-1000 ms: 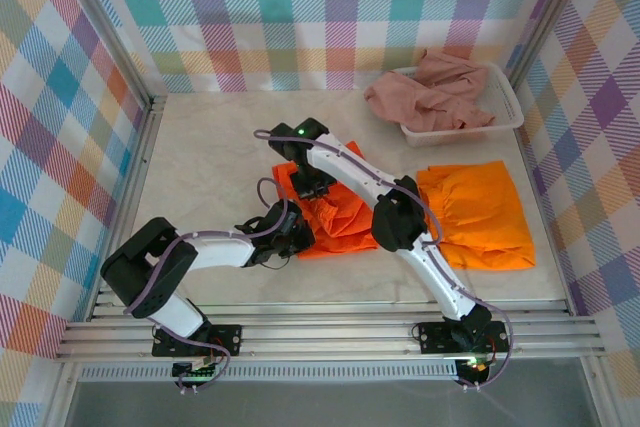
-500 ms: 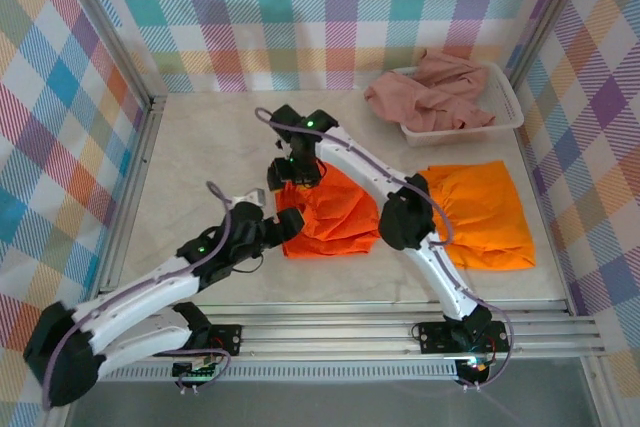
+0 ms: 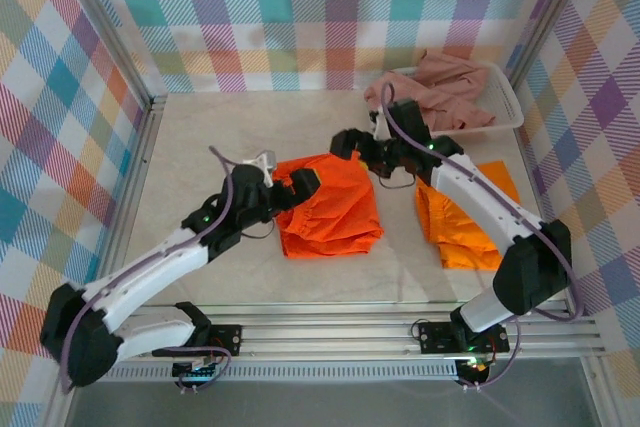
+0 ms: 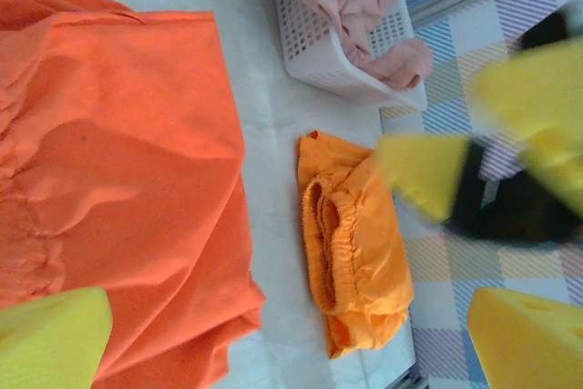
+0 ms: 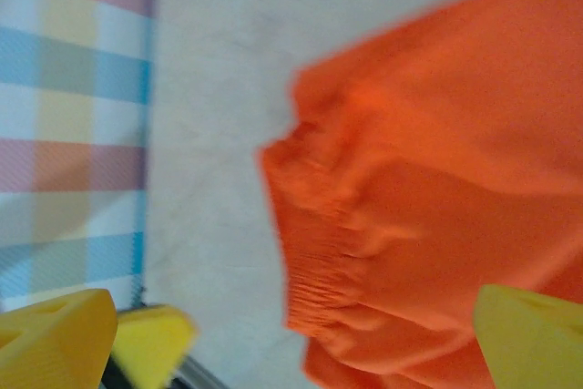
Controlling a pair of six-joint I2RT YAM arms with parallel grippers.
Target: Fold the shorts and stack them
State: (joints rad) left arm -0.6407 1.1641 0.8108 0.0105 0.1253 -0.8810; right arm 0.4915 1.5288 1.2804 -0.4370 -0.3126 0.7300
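2 grippers, left gripper (image 3: 305, 179) and right gripper (image 3: 345, 140), hung open and empty beside the folded orange shorts (image 3: 328, 205) mid-table, so we judged 1 fold done and stacking onto the lighter orange shorts (image 3: 470, 227) next.

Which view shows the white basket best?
Top external: the basket sits whole at the table's far right corner, pink shorts heaped in it. Left wrist catches a closer but cropped corner of it with its mesh wall. Right wrist faces orange shorts.
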